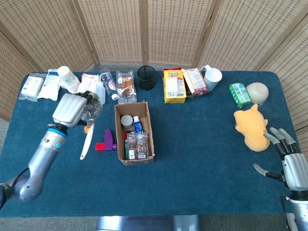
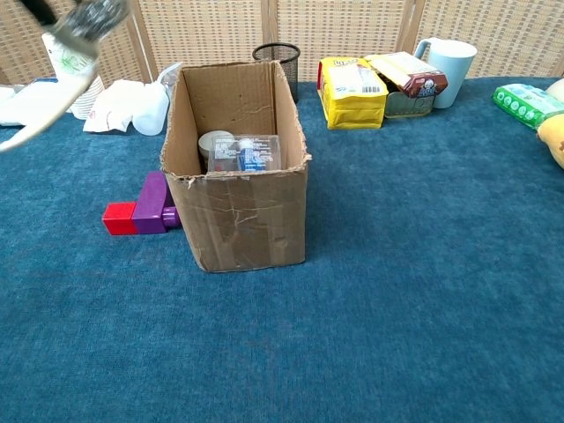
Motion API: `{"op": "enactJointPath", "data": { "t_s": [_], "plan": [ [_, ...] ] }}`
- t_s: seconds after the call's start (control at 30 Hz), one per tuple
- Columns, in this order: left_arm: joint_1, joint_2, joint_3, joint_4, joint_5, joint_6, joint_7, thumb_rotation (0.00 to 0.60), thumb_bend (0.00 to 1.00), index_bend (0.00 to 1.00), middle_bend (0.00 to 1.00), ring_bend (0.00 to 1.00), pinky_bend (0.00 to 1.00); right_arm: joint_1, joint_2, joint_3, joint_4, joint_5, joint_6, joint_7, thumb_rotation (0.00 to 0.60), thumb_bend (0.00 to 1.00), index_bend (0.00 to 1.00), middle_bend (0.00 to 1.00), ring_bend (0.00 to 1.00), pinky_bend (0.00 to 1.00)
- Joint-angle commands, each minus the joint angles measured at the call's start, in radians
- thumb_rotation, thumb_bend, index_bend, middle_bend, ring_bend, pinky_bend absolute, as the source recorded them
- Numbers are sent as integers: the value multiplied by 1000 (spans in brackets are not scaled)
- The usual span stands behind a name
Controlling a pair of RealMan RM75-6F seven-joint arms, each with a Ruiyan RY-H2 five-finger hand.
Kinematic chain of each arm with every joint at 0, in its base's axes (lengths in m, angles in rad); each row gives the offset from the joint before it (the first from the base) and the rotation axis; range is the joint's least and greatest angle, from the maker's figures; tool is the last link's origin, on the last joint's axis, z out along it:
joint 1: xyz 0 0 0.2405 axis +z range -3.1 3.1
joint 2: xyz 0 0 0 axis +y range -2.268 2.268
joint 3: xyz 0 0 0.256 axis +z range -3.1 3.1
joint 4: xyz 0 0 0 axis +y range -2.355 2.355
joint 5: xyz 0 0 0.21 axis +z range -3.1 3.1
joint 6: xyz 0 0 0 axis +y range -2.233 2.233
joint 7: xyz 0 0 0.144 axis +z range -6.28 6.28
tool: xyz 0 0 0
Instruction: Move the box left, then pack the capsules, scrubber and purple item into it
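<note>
The open cardboard box (image 1: 120, 112) (image 2: 238, 220) stands left of the table's middle, with capsule packs (image 1: 136, 145) (image 2: 246, 152) and a small tin inside. My left hand (image 1: 72, 109) grips the steel scrubber (image 1: 90, 111) (image 2: 88, 18) by its wire head, lifted off the cloth just left of the box; its white handle (image 1: 86, 144) hangs down. The purple item (image 1: 109, 139) (image 2: 153, 202), joined to a red block, lies against the box's left wall. My right hand (image 1: 290, 160) hovers open at the far right edge, holding nothing.
A row of packets, a cup stack (image 1: 67, 78), bottles, a black mesh cup (image 1: 146, 77), snack boxes (image 1: 173, 84) and a mug (image 1: 212, 76) lines the back edge. A yellow plush toy (image 1: 252, 128), a green pack and a bowl sit at the right.
</note>
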Motion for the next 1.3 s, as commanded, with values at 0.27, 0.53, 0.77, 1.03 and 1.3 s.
{"op": "enactJointPath", "data": {
  "t_s": [0.27,0.53,0.77,1.03,1.3],
  "plan": [
    [-281,-131,-98,-100,-449,99,283,600,0,486,490,433,671,-2,9,7,8,12,2,43,600,0,182,72,0,137],
    [-387,-246,-63,-91,-575,210,392,600,0,487,486,428,671,-5,15,15,17,28,1,76,600,0,182,72,0,137],
    [-407,-262,-57,-86,-619,261,411,600,0,486,483,426,671,-6,18,16,13,23,8,84,600,0,182,72,0,136],
    [-424,-288,-57,-59,-701,303,435,600,0,387,242,177,520,-7,18,12,8,17,9,79,600,0,182,72,0,137],
    [-414,-302,-56,-47,-620,267,365,600,0,0,0,0,247,-7,18,12,7,19,5,76,600,0,183,72,0,137]
  ]
}}
